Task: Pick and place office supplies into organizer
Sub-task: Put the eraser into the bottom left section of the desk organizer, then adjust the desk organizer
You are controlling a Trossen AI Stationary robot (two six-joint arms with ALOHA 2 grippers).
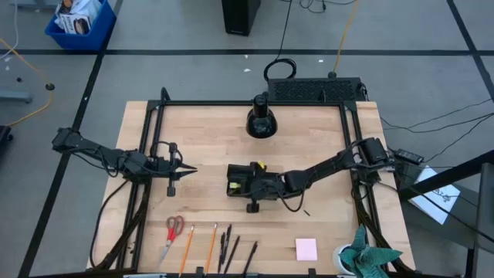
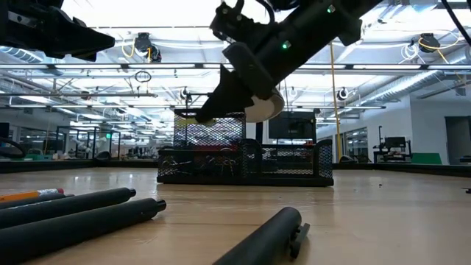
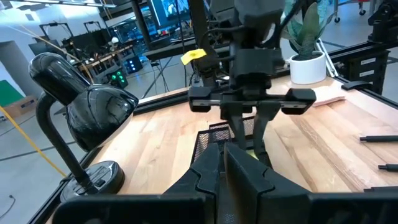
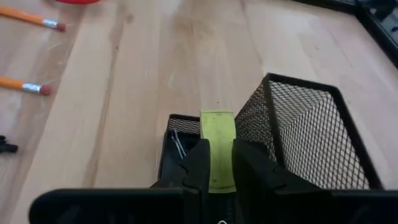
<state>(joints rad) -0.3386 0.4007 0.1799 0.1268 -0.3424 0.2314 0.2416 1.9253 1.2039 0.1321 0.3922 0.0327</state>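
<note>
The black mesh organizer (image 1: 234,171) (image 4: 305,124) stands mid-table. My right gripper (image 1: 241,185) (image 4: 217,152) hovers just over it, part open around a small flat yellow-green piece (image 4: 217,134) above a small compartment (image 4: 180,134). My left gripper (image 1: 185,171) (image 3: 222,168) waits to the organizer's left, shut and holding nothing. Along the near edge lie red-handled scissors (image 1: 173,230), two orange pencils (image 1: 187,249), several dark pens (image 1: 228,245) and a pink sticky-note pad (image 1: 306,249). My right gripper has the yellow-green piece between its two fingers (image 4: 196,162), which slant down from the table's right. The piece's free end (image 4: 217,121) sticks out past the fingertips. It is above the organizer's small compartment.
A black dome-headed lamp (image 1: 262,120) (image 3: 93,112) stands at the far edge behind the organizer. A teal-green leafy thing in a white pot (image 1: 369,255) sits at the near right corner. A black frame (image 1: 147,185) lines the table's edges. Bare wood lies between the organizer and the supplies.
</note>
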